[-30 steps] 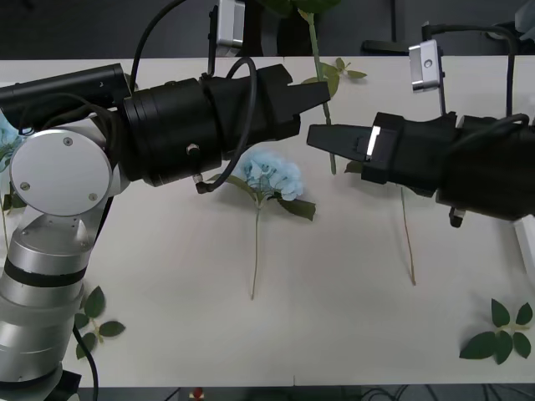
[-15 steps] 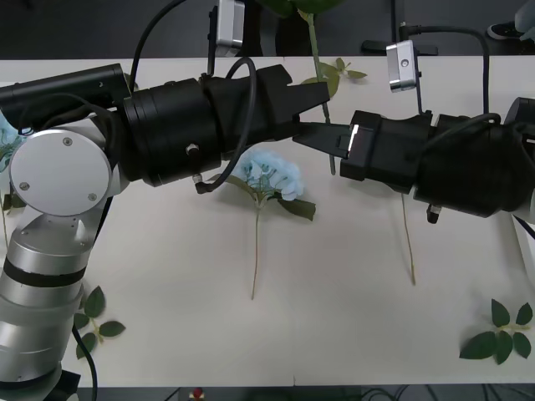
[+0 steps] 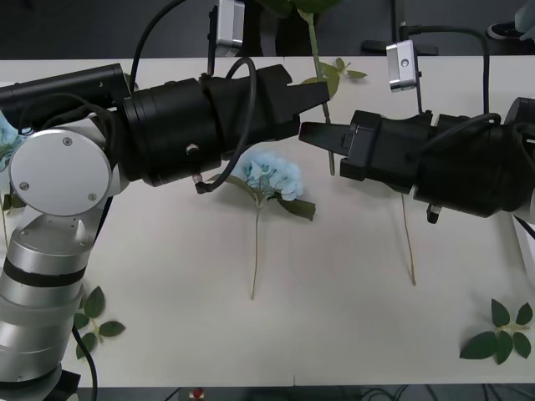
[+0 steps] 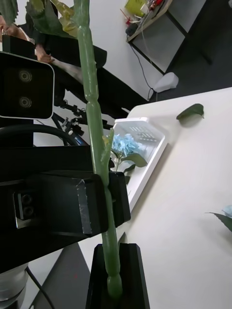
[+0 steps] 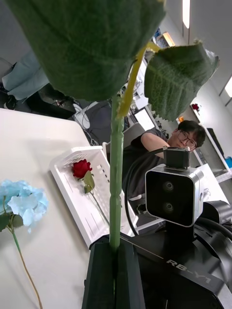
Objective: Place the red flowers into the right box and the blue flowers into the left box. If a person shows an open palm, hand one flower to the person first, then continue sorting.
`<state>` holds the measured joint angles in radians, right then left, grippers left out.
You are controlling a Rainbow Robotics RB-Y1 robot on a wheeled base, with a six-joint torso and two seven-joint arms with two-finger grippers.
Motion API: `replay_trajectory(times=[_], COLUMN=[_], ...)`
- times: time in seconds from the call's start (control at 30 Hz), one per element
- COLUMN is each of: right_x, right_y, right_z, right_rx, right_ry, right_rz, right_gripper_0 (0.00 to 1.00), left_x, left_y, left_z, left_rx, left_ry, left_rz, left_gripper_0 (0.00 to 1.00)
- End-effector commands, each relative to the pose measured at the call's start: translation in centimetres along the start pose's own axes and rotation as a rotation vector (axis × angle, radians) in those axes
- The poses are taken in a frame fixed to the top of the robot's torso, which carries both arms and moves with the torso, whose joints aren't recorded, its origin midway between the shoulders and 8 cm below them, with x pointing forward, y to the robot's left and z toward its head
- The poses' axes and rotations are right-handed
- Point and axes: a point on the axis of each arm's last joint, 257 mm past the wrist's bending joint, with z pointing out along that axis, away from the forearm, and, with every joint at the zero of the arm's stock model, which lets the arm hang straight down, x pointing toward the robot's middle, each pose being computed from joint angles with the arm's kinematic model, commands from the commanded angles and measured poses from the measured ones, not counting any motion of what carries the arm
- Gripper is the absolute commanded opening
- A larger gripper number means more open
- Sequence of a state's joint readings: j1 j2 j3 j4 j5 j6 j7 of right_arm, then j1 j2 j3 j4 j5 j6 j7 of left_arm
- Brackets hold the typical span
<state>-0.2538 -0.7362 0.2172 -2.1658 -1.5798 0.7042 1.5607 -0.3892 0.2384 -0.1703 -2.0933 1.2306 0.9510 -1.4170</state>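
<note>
A thick green flower stem (image 3: 317,52) stands upright over the table's far middle; its head is out of view. My left gripper (image 3: 323,94) is shut on it, stem (image 5: 116,159) rising from between its fingers. My right gripper (image 3: 311,134) grips the same stem (image 4: 99,159) just below, fingers closed around its lower end. A blue flower (image 3: 272,176) lies on the table under both arms. A red flower (image 5: 81,168) lies in the right box (image 5: 72,193). Another blue flower (image 4: 126,145) lies in the left box (image 4: 152,159).
A thin bare stem (image 3: 408,242) lies on the table under my right arm, its head hidden. Loose leaf sprigs sit at the front right (image 3: 501,332), front left (image 3: 94,317) and far middle (image 3: 344,70). The right box's edge (image 3: 527,242) shows at the right.
My right arm has swung left until its gripper reached the upright stem beside my left gripper. The left arm and the flowers on the table have not moved.
</note>
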Motion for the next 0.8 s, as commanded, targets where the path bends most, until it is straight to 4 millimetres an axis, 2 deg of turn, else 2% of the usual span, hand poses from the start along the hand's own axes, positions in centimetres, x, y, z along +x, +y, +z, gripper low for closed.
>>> replay_trajectory(times=[0.03,0.1,0.2,0.23,0.3,0.4,0.47,0.6,0.8], right_x=[-1.9,-2.2,-2.3,-2.5,-2.7,-3.3,-3.5,-4.2,-5.3], right_y=[0.9,0.6,-0.2,-0.3,-0.6,-1.3,-2.1,-3.8,-7.2], right_z=[-0.3,-0.8,-2.5,-2.8,-3.9,-5.9,-7.1,-9.5,-14.3], right_rx=[-0.011,0.002,0.035,0.038,0.046,0.063,0.077,0.109,0.195], right_ry=[-0.044,-0.039,0.011,0.016,0.036,0.065,0.084,0.107,0.145], right_rz=[0.005,-0.001,-0.016,-0.017,-0.004,0.011,0.025,0.053,0.098], right_gripper_0=[0.00,0.00,0.00,0.00,0.00,0.00,0.00,0.00,0.00], left_x=[-1.1,-1.4,-1.5,-1.5,-1.6,-1.6,-1.6,-1.7,-1.8], left_y=[-2.8,-3.0,-3.2,-3.2,-3.4,-3.5,-3.4,-3.5,-3.5], left_z=[-0.2,-0.3,-0.4,-0.4,-0.5,-0.5,-0.5,-0.5,-0.5], left_rx=[0.045,0.053,0.060,0.060,0.069,0.072,0.071,0.074,0.073], left_ry=[-0.011,-0.016,-0.018,-0.018,-0.020,-0.019,-0.020,-0.021,-0.023], left_rz=[0.106,0.097,0.099,0.102,0.096,0.094,0.096,0.100,0.103], left_gripper_0=[0.23,0.55,0.76,0.80,0.83,0.96,1.00,1.00,1.00])
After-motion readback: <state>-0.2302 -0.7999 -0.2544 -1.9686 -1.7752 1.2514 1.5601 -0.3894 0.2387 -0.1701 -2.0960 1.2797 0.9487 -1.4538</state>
